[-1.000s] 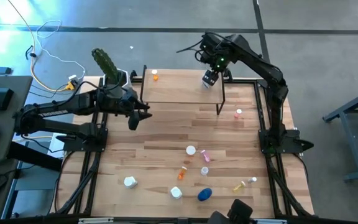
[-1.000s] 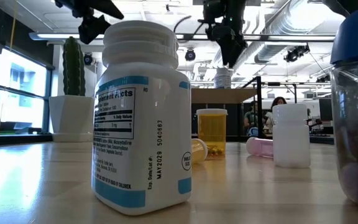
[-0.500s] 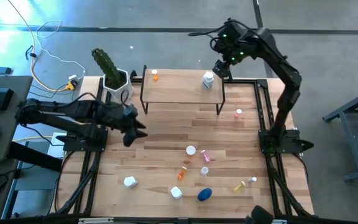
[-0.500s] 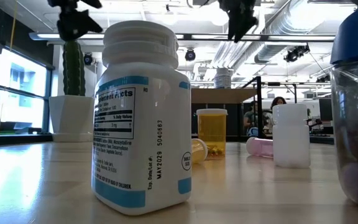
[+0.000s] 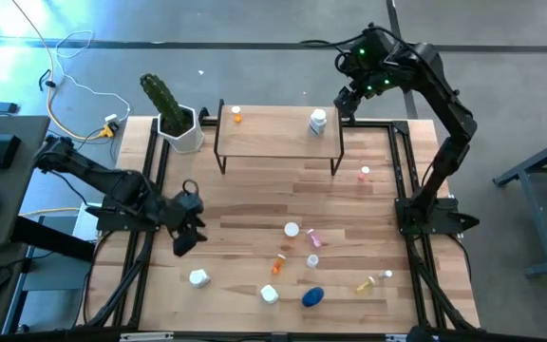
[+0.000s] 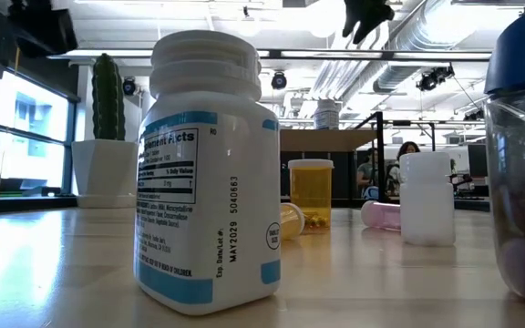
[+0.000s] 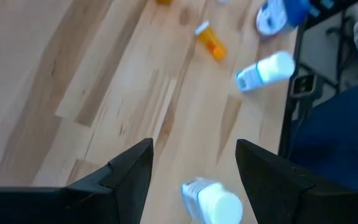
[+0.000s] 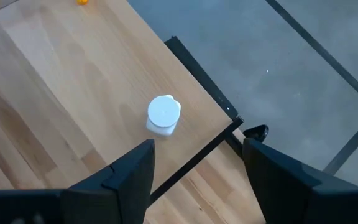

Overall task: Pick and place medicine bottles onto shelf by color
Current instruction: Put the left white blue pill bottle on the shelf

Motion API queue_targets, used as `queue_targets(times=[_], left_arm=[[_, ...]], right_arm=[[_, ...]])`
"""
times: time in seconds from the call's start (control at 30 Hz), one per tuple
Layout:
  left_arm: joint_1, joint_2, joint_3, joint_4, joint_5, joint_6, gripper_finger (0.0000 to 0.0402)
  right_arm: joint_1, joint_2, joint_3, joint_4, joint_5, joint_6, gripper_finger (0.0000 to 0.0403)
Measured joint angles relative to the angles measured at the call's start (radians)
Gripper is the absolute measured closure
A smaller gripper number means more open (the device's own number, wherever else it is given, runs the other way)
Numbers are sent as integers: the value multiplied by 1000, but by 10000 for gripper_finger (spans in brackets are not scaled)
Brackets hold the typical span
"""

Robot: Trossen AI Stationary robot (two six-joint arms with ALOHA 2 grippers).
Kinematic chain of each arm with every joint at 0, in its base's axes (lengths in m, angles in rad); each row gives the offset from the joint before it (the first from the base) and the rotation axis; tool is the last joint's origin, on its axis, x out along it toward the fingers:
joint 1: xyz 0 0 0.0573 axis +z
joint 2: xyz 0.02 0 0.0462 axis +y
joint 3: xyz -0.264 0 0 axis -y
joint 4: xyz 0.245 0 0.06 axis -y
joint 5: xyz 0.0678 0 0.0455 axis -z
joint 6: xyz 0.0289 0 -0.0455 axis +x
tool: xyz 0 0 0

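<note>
— Wooden shelf (image 5: 273, 135): what stands on it?
— A white bottle (image 5: 318, 121) at its right end, an orange bottle (image 5: 236, 115) at its left.
— The grippers?
— Right gripper (image 5: 347, 99) spread wide, empty, just beyond the white bottle. Left gripper (image 5: 185, 241) agape, empty, above the white jar (image 5: 198, 277).

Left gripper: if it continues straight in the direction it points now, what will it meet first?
Probably the white-capped bottle standing on the table just ahead of the open left gripper, seen between its fingers. Depth is uncertain, so it might pass just above it.

We see bright, even ceiling light; window glare top left in high view; left wrist pic motion-blurred; low view's nearest white bottle (image 6: 206, 173) sharp, bkgd soft.
</note>
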Motion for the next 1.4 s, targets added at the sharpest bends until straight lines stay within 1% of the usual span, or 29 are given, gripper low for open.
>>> queue_targets(times=[0.23,0.53,0.67,0.73,0.87,1.13,1.23,1.33,1.4], left_arm=[[-153,86,0,-14,-66,-42,181],[-316,212,0,6,-59,-105,181],[-362,253,0,21,-58,-151,181],[-370,268,0,23,-38,-184,181],[-371,287,0,44,40,-199,181],[-355,289,0,52,44,-232,172],[-340,292,0,52,42,-239,157],[-320,319,0,57,44,-212,139],[-311,333,0,67,65,-196,129]], right_arm=[[0,0,0,0,-5,58,169],[0,1,0,0,-9,128,169],[0,1,0,0,-9,131,169],[0,1,0,0,-9,131,169],[0,1,0,0,-9,140,169],[0,1,0,0,-9,157,169],[0,1,0,0,-9,156,169],[0,1,0,0,-9,156,169],[0,1,0,0,-9,155,169]])
